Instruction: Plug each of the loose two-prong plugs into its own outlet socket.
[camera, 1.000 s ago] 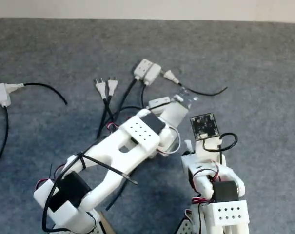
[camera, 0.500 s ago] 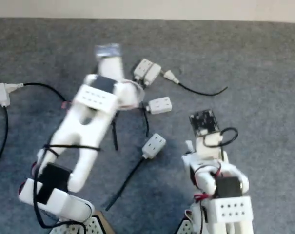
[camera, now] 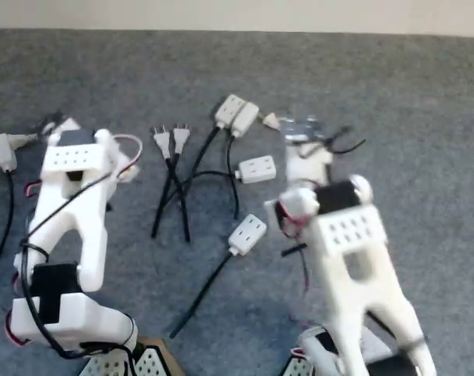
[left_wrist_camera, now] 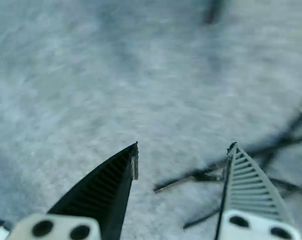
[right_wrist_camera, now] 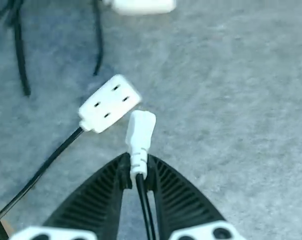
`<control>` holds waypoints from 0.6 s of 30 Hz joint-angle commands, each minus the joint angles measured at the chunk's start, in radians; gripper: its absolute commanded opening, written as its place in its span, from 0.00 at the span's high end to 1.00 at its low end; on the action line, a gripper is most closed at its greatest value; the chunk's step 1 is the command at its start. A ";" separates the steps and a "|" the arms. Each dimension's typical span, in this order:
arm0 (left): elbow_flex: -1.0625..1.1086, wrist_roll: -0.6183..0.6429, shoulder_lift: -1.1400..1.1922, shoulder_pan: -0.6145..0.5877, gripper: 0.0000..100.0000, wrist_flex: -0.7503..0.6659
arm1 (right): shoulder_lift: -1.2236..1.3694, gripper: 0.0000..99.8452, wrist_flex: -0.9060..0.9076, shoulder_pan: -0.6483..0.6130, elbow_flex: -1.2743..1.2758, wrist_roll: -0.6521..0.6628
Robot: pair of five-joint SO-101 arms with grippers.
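Right claw [right_wrist_camera: 139,162]: narrow, both fingers pinched on the cord end of a white plug [right_wrist_camera: 140,132]. The plug body sticks out past the fingertips and its black cord [right_wrist_camera: 143,200] runs back between the fingers.

Nearest socket [right_wrist_camera: 110,104]: white, two pairs of slots facing up, lying flat on the grey tabletop [right_wrist_camera: 240,90]. The plug's front end is just beside one corner of it; I cannot tell whether they touch. The prongs are hidden from this view.

In the high view the held plug [camera: 272,121] sits just beside the socket nearest the arms. It is lifted off the surface.

Left claw [left_wrist_camera: 184,147]: part open, nothing between the fingers and nothing touched. Below it are bare tabletop and a few black cables [left_wrist_camera: 200,175]. In the high view the left arm [camera: 72,204] stands over the left side, near a white socket block [camera: 3,151] at the edge.

Also on the tabletop:
- Two loose plugs [camera: 170,139] lie side by side, prongs pointing away from the arms.
- A single socket [camera: 258,168] lies mid-tabletop.
- Twin sockets lie at the far middle.
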 commanded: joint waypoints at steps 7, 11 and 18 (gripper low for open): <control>0.157 -0.232 -0.022 -0.079 0.71 -0.023 | 0.298 1.00 0.096 -0.067 -0.429 0.635; 0.191 -0.252 -0.022 -0.081 0.71 -0.081 | 0.387 1.00 0.070 -0.071 -0.550 0.770; 0.211 -0.250 -0.022 -0.077 0.71 -0.118 | 0.504 1.00 0.062 -0.068 -0.576 0.882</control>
